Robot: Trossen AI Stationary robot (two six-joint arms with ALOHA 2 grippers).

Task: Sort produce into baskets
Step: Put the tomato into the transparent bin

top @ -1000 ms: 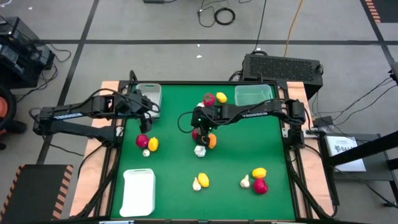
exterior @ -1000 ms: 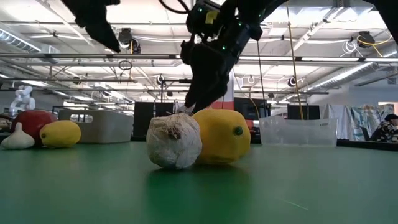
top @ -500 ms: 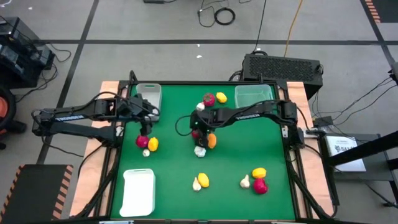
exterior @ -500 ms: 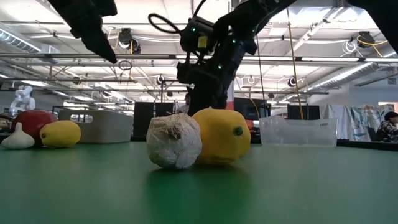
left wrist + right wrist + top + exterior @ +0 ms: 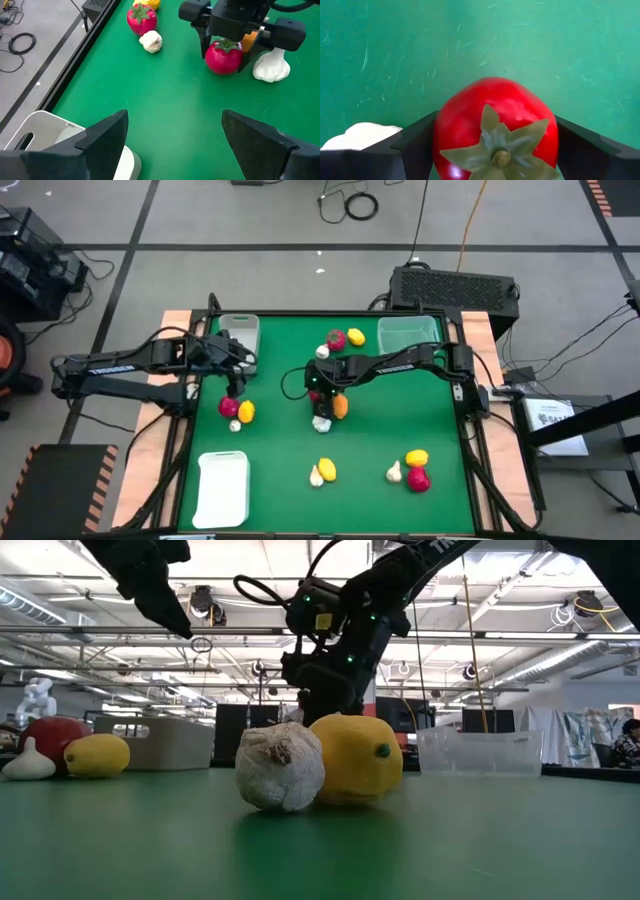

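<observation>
The right gripper hangs at the centre of the high view, fingers down on either side of a red fruit; in the right wrist view its dark fingers press against both flanks of the fruit, so it is clamped on it, the fruit resting on the green table. White lettering runs along the right arm in the high view, too small to read surely; a like mark shows on the left arm. A paper with print lies at the right edge of that view, unreadable. Just below the gripper in the high view sit an orange fruit and a white bulb; a yellow fruit and another white bulb fill the middle of the low view. The left gripper hovers left of centre with its fingers apart, above a red fruit, a yellow fruit and a small bulb. The grey bin sits at the upper left of the table, the clear bin at the upper right, the white tray at the lower left. Another red fruit and a yellow one lie between the two bins; more produce lies across the lower part of the table.
</observation>
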